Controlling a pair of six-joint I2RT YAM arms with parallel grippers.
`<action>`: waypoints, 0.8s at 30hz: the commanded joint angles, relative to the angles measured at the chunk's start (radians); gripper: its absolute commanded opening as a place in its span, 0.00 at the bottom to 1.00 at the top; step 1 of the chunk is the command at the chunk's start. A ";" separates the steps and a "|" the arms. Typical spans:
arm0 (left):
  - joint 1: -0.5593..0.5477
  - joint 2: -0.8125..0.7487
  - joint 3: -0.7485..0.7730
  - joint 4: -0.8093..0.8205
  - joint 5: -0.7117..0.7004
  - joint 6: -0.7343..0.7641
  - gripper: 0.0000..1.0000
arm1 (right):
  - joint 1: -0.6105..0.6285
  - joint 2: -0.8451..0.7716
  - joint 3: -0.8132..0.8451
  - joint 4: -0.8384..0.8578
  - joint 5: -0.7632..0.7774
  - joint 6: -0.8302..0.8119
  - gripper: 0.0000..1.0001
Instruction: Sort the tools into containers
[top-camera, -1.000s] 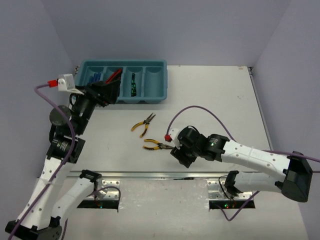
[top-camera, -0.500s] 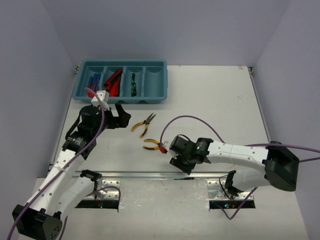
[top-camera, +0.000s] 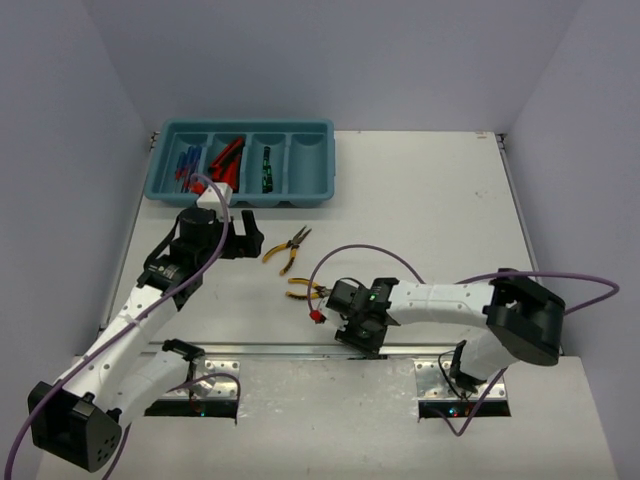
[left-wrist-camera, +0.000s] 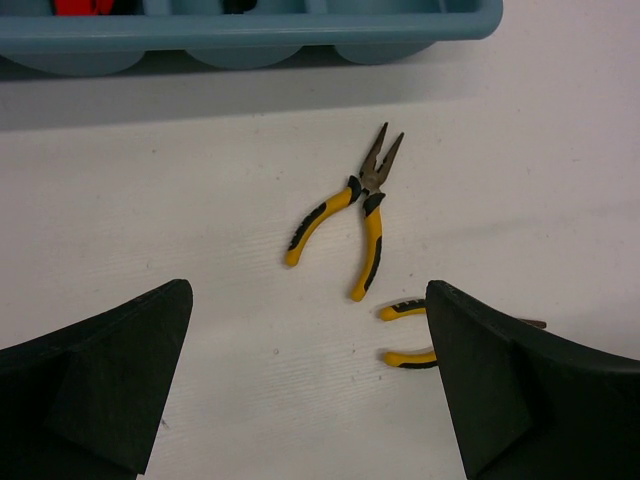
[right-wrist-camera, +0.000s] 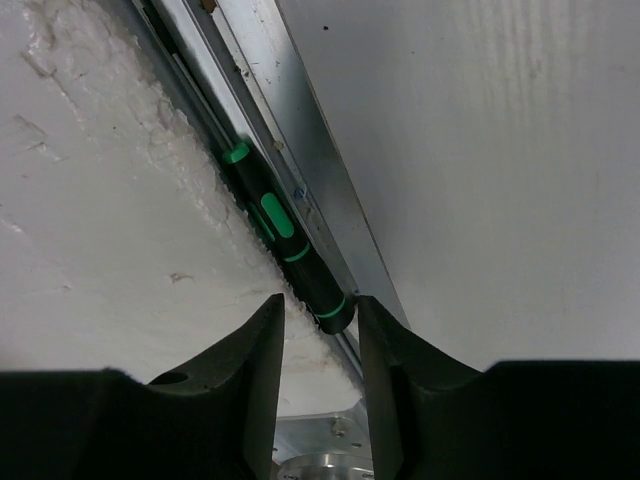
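The left arm (top-camera: 128, 322) reaches forward from the near left corner, elbow bent, its forearm angled up and to the right. The left gripper (top-camera: 243, 232) points ahead and downward with its jaws spread wide, both black fingers (left-wrist-camera: 110, 370) showing at the outer edges of the wrist view. The right arm (top-camera: 450, 296) folds back on itself and stretches leftward, lying low. The right gripper (top-camera: 356, 336) aims down toward the near edge, its jaws drawn narrow, a slim gap between them

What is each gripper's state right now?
Left gripper: open, empty.
Right gripper: open, jaws astride the precision screwdriver end, not visibly clamped.
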 joint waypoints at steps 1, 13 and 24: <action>-0.022 -0.024 0.028 0.031 -0.020 0.019 1.00 | 0.033 0.075 0.055 -0.018 0.041 -0.016 0.35; -0.073 -0.058 0.026 0.024 -0.040 0.023 1.00 | 0.046 0.234 0.091 -0.004 0.087 0.020 0.27; -0.088 -0.096 0.020 0.021 -0.044 0.023 1.00 | 0.085 0.327 0.151 -0.103 -0.075 -0.001 0.34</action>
